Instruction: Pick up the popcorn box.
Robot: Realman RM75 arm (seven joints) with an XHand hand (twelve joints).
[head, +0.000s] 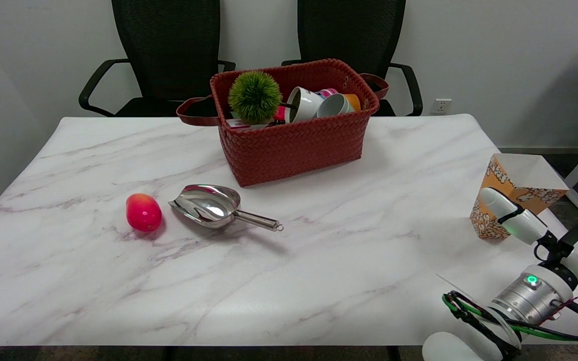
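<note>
The popcorn box (489,200) stands upright near the table's right edge, orange with a white popcorn print and an open top. A white link of my right arm (515,218) crosses in front of the box's lower right side and hides part of it. The arm's silver joint with a green light (532,288) sits at the lower right corner. My right hand does not show in the head view.
A red woven basket (294,145) with mugs and a green spiky ball stands at the back centre. On the marble table (369,260) lie a metal scoop (213,205) and a red-orange fruit (143,212). Two black chairs stand behind.
</note>
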